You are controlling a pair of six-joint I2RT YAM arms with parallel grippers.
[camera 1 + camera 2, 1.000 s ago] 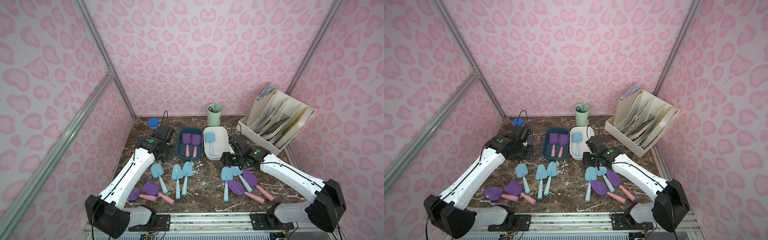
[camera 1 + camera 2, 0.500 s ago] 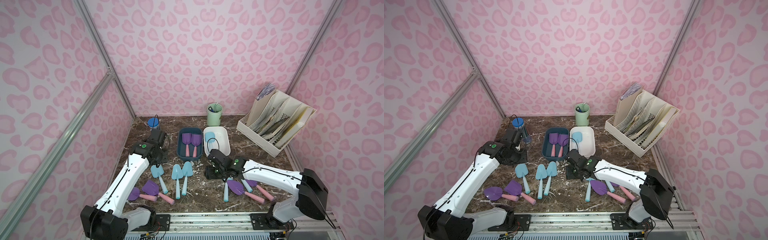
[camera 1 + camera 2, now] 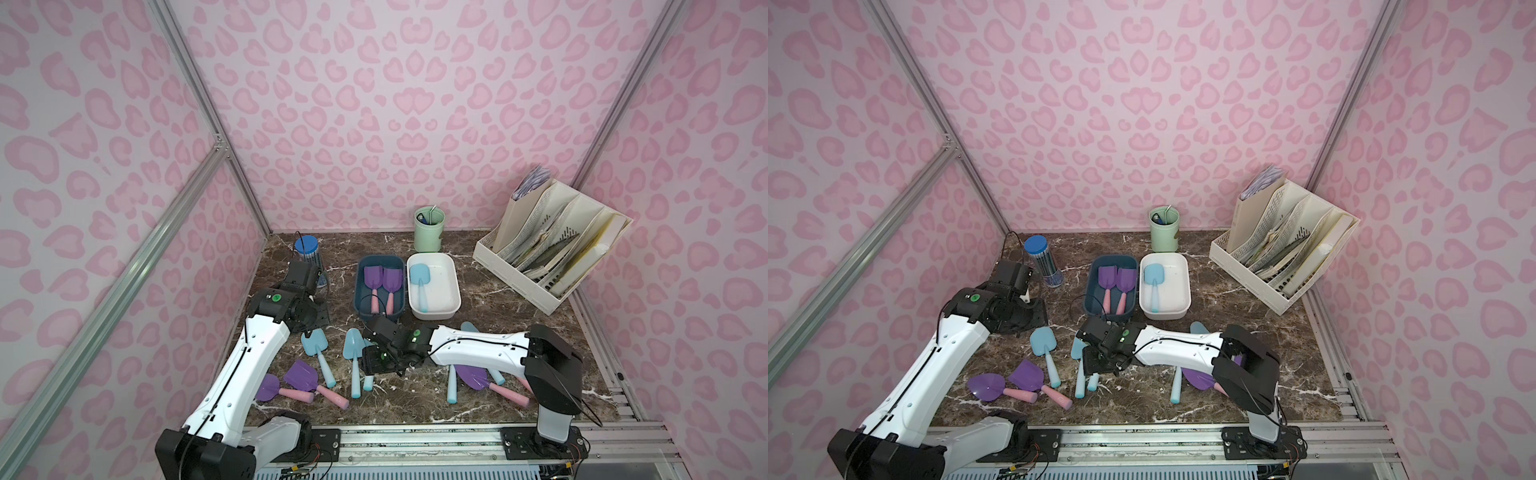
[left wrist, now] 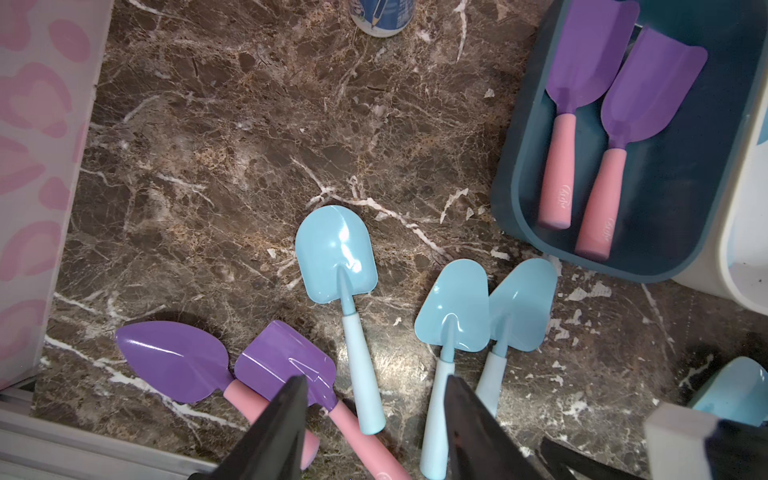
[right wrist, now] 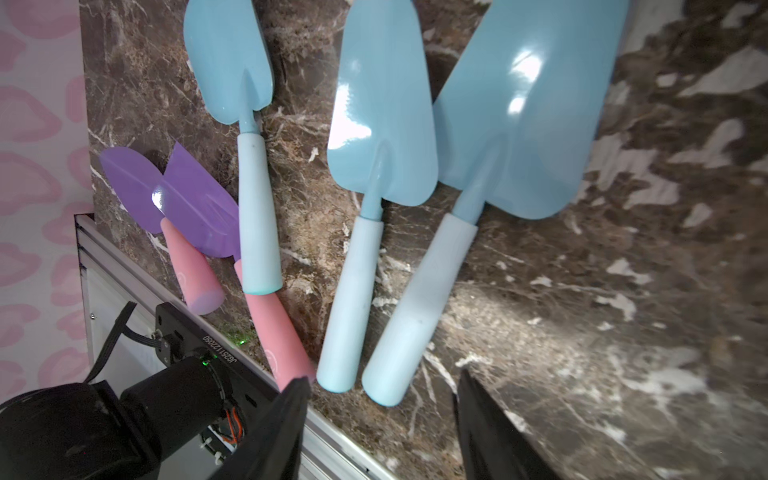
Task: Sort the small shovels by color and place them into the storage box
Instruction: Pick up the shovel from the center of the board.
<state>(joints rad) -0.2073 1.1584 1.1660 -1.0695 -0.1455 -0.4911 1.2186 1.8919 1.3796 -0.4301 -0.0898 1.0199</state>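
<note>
Two purple shovels (image 3: 382, 282) are already lying side by side in the dark blue box (image 3: 358, 291), and one blue shovel (image 3: 419, 276) is resting in the white box (image 3: 434, 313) just beside it. Far more are waiting on the surface (image 3: 498, 299). Three loose blue shovels (image 4: 336, 257) and two loose purple shovels (image 4: 286, 365) are lying by the left arm. A mixed group (image 3: 471, 376) is hiding partly under the right arm, so no full count is possible. The sorting is, by this showing, only getting under way.

The right end effector (image 5: 380, 382) is hovering released and empty, just short of two blue handles. The left end effector (image 4: 376, 382) is hanging likewise released, near the pencil tube (image 3: 306, 249). Behind, a green cup (image 3: 429, 228) and file rack (image 3: 552, 249) are standing before pink spotted walls (image 3: 374, 104).
</note>
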